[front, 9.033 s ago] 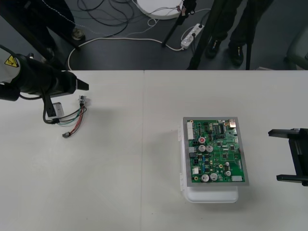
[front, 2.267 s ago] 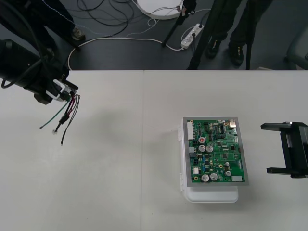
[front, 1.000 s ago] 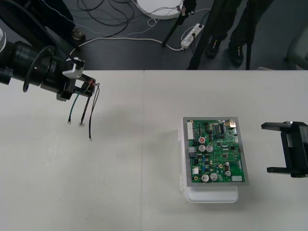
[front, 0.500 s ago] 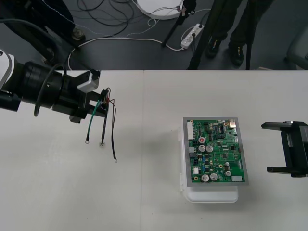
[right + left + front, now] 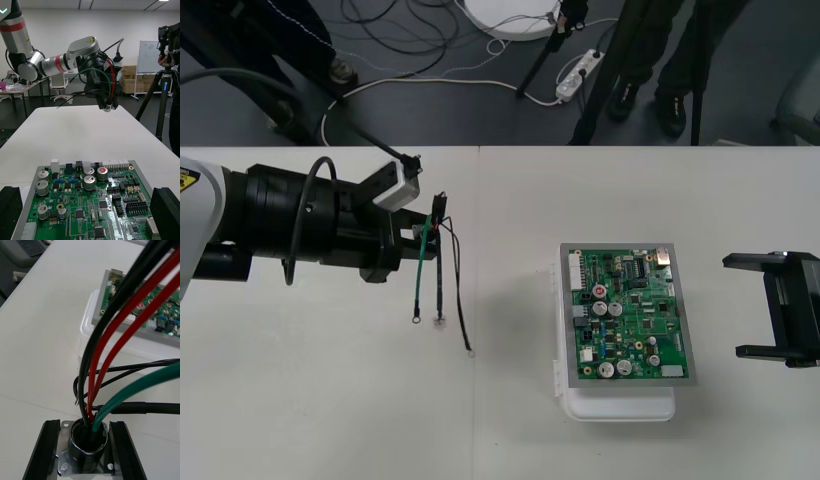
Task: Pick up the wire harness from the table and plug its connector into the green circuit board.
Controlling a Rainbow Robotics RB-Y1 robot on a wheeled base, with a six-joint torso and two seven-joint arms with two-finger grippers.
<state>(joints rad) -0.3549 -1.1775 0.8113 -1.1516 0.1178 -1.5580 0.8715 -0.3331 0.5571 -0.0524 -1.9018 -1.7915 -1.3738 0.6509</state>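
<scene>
While you look down on the bench (image 5: 330, 400), the largest thing over it is the left arm (image 5: 290, 225), reaching in from the left edge across the far left part toward the middle. On the right half, nearer the near edge than the far one, you have the green circuit board (image 5: 630, 315) on its white base (image 5: 620, 405), with no wire running to it. Just off the board's right side, at the bench's right edge, the right gripper (image 5: 740, 307) waits released, its two fingers (image 5: 167, 210) standing wide apart at either side of the board in its wrist view.

The left gripper (image 5: 85, 450) is clenched on the wire harness (image 5: 438, 270). You can see its black fingers (image 5: 50, 450) pressing both sides of the round metal socket (image 5: 87, 435) at the flange. From the right wrist view, this gripper holds the harness above the bench, well apart from the board. Red, black and green wires (image 5: 112, 352) rise out of the socket, and in the front view their loose ends (image 5: 442, 322) trail toward the near edge. You cannot tell where the plug is.
</scene>
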